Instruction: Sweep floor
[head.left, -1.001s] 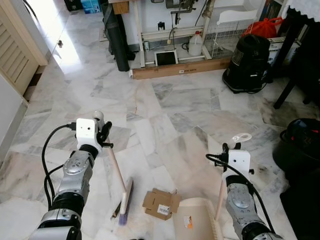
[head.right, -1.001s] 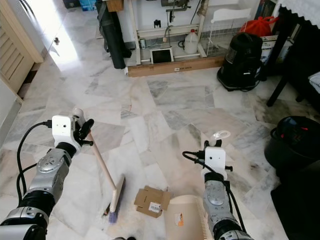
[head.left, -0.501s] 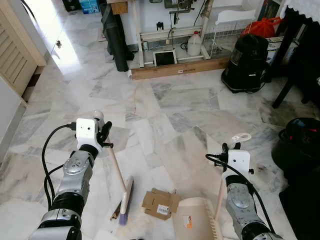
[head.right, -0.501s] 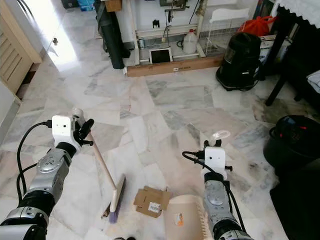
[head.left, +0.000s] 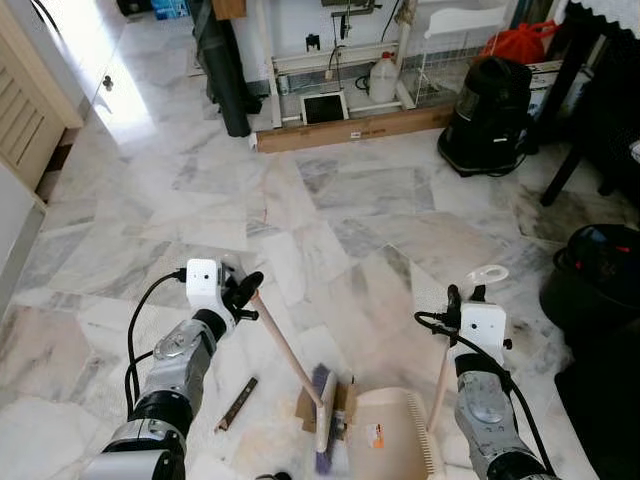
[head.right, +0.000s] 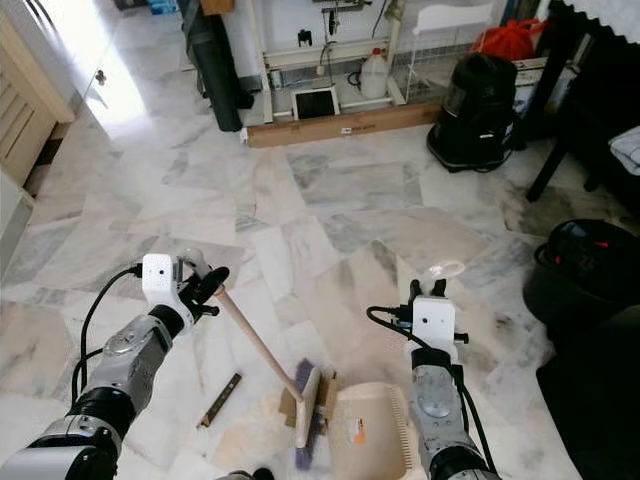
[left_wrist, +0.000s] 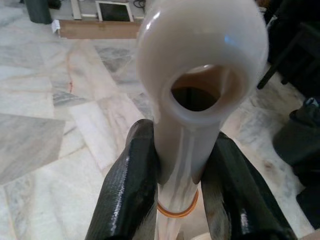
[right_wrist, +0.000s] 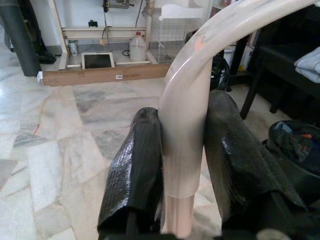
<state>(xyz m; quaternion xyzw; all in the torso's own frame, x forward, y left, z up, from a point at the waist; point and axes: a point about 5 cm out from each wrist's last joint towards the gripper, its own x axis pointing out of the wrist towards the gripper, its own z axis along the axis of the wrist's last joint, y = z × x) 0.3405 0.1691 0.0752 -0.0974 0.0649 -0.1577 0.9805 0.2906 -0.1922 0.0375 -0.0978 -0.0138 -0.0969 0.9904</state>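
Gripping the broom (head.left: 300, 375), left fingers (left_wrist: 131, 190); right fingers (right_wrist: 135, 170) clamp the dustpan (head.left: 395, 438) handle.

Bright daylight glare upper left; frames sharp.

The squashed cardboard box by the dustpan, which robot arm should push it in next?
Probably the left. Its end effector grips the wooden-handled broom, whose head sits against the flattened brown cardboard box, right beside the beige plastic dustpan. The right end effector just holds that dustpan's handle.
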